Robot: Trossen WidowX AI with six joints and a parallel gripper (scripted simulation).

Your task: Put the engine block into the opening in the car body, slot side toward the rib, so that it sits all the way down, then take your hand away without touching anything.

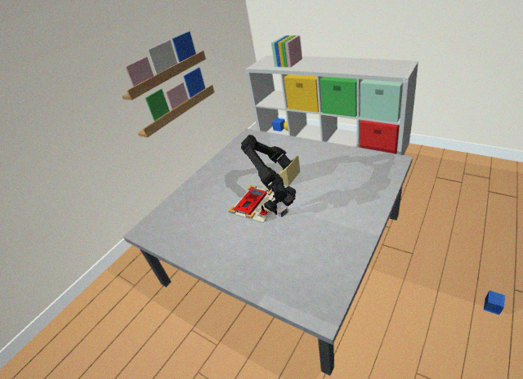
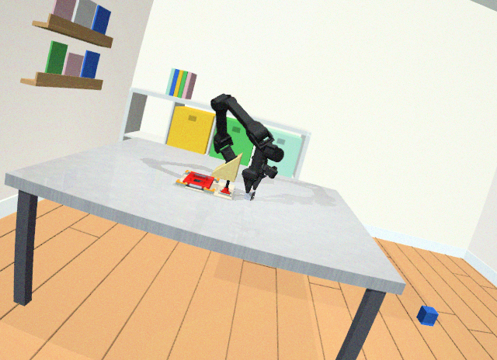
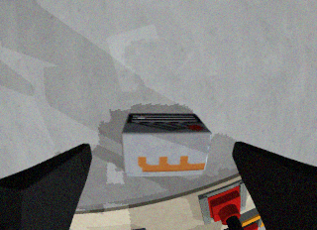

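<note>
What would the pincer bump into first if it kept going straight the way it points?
Probably the engine block, sitting between the open pincer fingers on the table. Depth is hard to judge, so it might straddle the block and meet the table.

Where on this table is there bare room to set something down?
The grey table is bare along its near edge and toward its right edge. It is crowded mid-table: red car body, grey engine block beside it, open black hand straddling the block.

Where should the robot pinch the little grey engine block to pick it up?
Best on its two plain side faces, coming straight down from above. The engine block sits flat on the table beside the red car body, dark grille facing sideways, orange-marked face up. The open gripper already has a finger on each side, so closing the jaws there should likely hold it squarely.
</note>
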